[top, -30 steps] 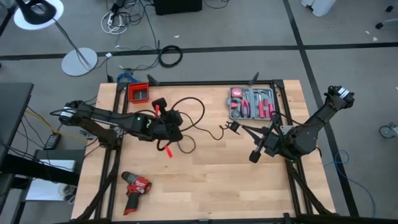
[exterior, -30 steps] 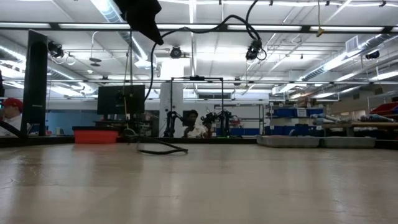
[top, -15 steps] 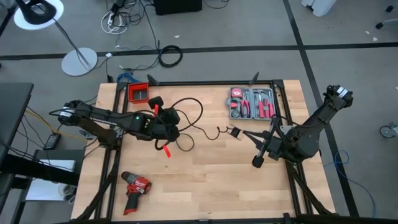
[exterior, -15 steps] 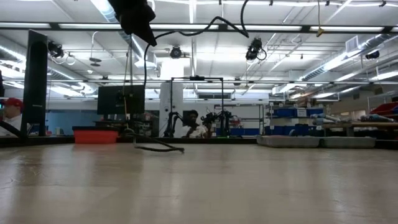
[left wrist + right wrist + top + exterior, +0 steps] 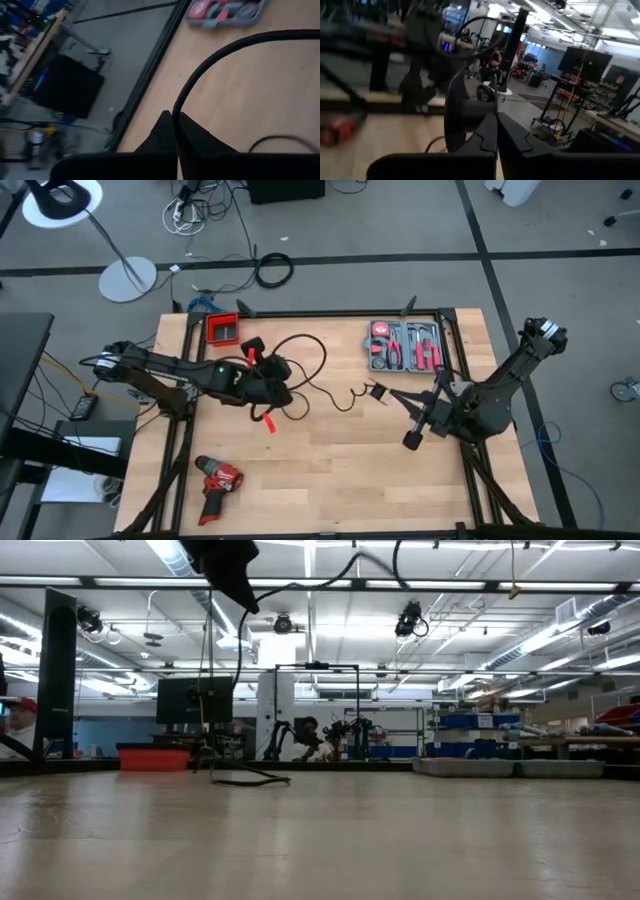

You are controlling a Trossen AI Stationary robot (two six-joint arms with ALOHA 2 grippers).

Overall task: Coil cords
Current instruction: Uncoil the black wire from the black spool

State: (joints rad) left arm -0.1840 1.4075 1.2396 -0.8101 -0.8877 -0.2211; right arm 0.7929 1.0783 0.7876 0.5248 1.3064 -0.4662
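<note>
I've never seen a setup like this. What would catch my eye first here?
Probably the thin black cord looping across the middle of the wooden table, one end pinched in the left gripper and the other in the right gripper. Next, the red drill at the near left and the open tool kit at the far right.

left arm: reaches rightward, mid-table
left gripper (image 5: pixel 272 388): fingers closed
right arm: angled in from far right
right gripper (image 5: pixel 382 392): fingers closed
</note>
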